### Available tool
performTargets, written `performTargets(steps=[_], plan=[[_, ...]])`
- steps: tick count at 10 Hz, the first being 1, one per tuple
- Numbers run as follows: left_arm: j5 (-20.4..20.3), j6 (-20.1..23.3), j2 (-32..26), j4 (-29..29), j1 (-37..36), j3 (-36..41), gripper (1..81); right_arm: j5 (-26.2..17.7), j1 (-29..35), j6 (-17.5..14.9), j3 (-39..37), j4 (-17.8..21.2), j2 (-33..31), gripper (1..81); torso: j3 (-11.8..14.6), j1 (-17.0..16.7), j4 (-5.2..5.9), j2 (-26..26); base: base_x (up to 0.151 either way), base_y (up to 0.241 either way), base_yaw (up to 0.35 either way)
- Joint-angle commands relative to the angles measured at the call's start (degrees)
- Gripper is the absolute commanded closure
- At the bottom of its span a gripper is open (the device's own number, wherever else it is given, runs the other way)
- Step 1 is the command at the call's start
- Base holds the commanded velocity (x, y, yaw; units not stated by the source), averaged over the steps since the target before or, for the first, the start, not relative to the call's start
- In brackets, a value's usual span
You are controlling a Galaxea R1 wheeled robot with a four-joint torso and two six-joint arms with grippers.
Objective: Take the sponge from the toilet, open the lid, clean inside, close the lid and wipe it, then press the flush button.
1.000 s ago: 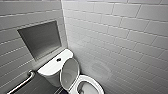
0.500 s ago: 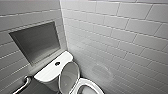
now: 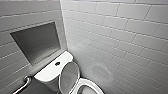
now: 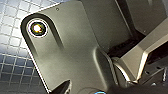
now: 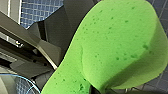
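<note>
Against the front of the tank [image 3: 50, 72] the lid [image 3: 69, 76] stands raised, its greyish underside facing out over the oval bowl of the toilet [image 3: 93, 84], so the opening step looks done. On the tank's flat top, about in its middle, sits the flush button [image 3: 57, 63], with nothing touching it. Above the tank a dark recessed niche [image 3: 37, 42] is set into the tiled wall, and down beside the tank a metal grab bar [image 3: 24, 83] runs along that wall.

Away from the tank, the sponge [image 5: 112, 45] is with the right arm. It shows bright green and close before that wrist's camera, creased at its waist and hanging clear of the tiled floor [image 5: 35, 10]. From that the right gripper [image 5: 98, 90] is judged closed on it, pinching the lower part, though the contact itself is mostly hidden by the sponge. The pick-up step therefore also looks done.

The left wrist view gives the robot's own dark plate over floor tiles, and whether the left gripper is open or closed cannot be told.

Whether the inside of the bowl in front of the tank has been cleaned cannot be read from these pictures, as no suds or streaks are plain. Judged from how things lie, what is left is at least closing the lid, wiping it, and pressing the button on the tank. The cleaning inside may be left as well.
</note>
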Motion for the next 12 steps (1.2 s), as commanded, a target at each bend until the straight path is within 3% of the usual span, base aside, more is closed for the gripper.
performTargets(steps=[1,3,7,8,9,11,12], plan=[[2.1,-0.2,3.4,-2.6,0.4,-5.4,1.0,-5.4,-0.2,0.3,-0.2,-1.9,-0.5,81.1,0.0,0.0,0.0,0.0,0.0,0.0,0.0],[1.6,-0.2,4.0,-5.9,1.0,-6.6,1.0,-10.1,-0.3,-0.1,-0.2,-1.1,1.4,81.1,0.0,0.0,0.0,0.0,0.0,0.0,0.0],[2.2,1.6,7.1,-11.6,1.5,-12.4,1.0,-12.6,-0.2,0.3,0.2,-1.3,1.7,81.1,0.0,0.0,0.0,0.0,0.0,0.0,0.0],[2.0,4.7,7.4,-11.9,1.7,-12.7,1.0,-13.2,0.1,0.3,0.4,-1.9,1.9,81.1,0.0,0.0,0.0,0.0,0.0,0.0,0.0],[2.1,10.3,7.7,-16.0,1.8,-13.2,1.0,-13.3,-0.1,0.3,0.4,-1.6,1.9,81.1,0.0,0.0,0.0,0.0,0.0,0.0,0.0],[-0.3,25.4,8.8,-27.7,1.6,-17.2,1.0,-14.8,-0.7,0.4,0.8,-1.2,2.1,81.1,0.0,0.0,0.0,0.0,0.0,0.0,0.0],[-1.9,33.5,9.7,-34.1,1.6,-19.8,1.0,-18.9,-0.5,0.0,1.1,-0.9,2.6,81.1,0.0,0.0,0.0,0.0,0.0,0.0,0.0]])
